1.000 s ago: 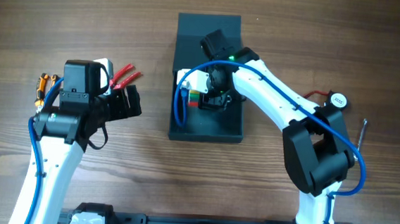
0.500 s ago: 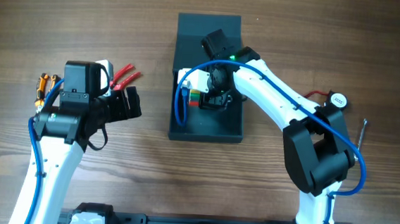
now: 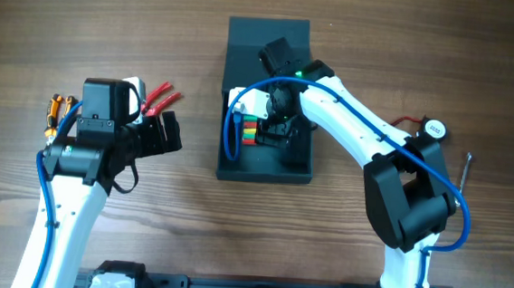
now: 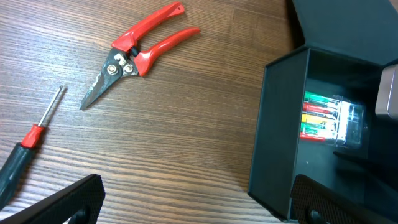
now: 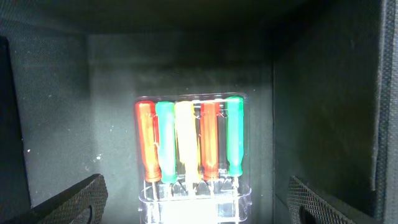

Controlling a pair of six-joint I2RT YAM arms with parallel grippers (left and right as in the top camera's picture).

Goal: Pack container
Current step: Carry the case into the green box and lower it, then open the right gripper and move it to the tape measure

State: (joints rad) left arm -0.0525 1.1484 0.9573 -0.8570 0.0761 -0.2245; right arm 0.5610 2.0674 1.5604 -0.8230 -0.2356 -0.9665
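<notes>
Reaching into the container (image 3: 274,166), the right claw (image 5: 199,205) is hanging with fingers (image 5: 74,202) wide apart, a clear pack of coloured screwdrivers (image 5: 189,149) lying on the floor just ahead between them, dark walls crowding both sides. The left claw (image 4: 199,208) is hovering spread wide over the table (image 4: 186,124), the container's wall standing ahead to its right, red-handled cutters (image 4: 134,53) and a loose screwdriver (image 4: 28,149) lying ahead-left.

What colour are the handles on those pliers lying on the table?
The pliers have red handles; clearest in left wrist view.
</notes>
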